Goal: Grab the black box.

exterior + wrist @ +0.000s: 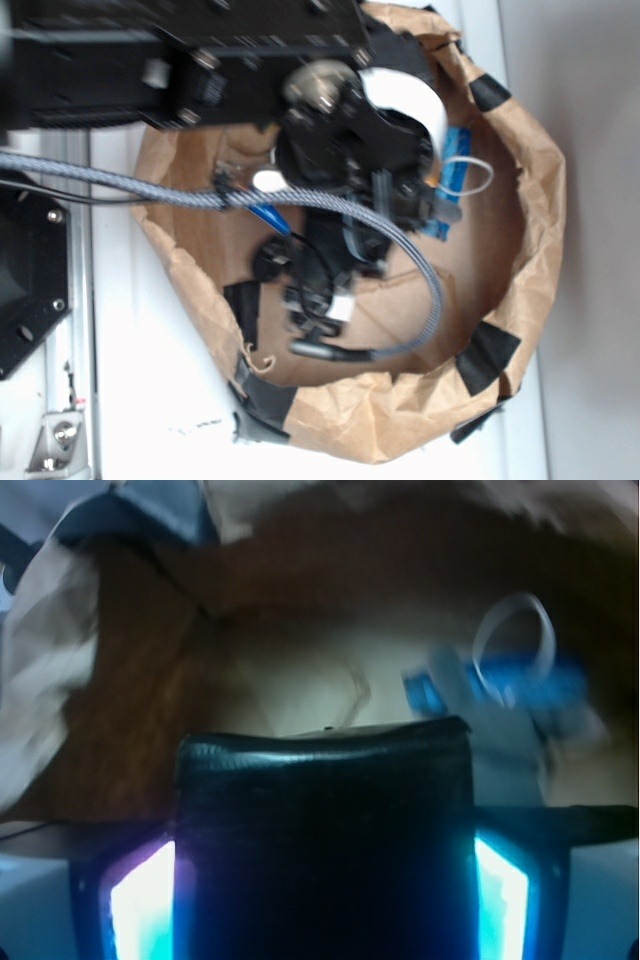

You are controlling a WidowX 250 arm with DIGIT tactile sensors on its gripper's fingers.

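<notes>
The black box (325, 830) sits clamped between the gripper (322, 880) fingers, above brown paper (130, 680).

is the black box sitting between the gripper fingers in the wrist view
Yes, the black box fills the gap between the two glowing fingers of the gripper.

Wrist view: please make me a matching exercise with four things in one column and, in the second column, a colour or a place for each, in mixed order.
Things:
1. black box
2. white loop
3. paper wall
4. fingers

Colour or place:
a. glowing blue-white
b. brown and crumpled, at the left
c. between the fingers, at the bottom centre
d. by the blue thing, at the upper right

Pairs: 1-c, 2-d, 3-b, 4-a.
</notes>
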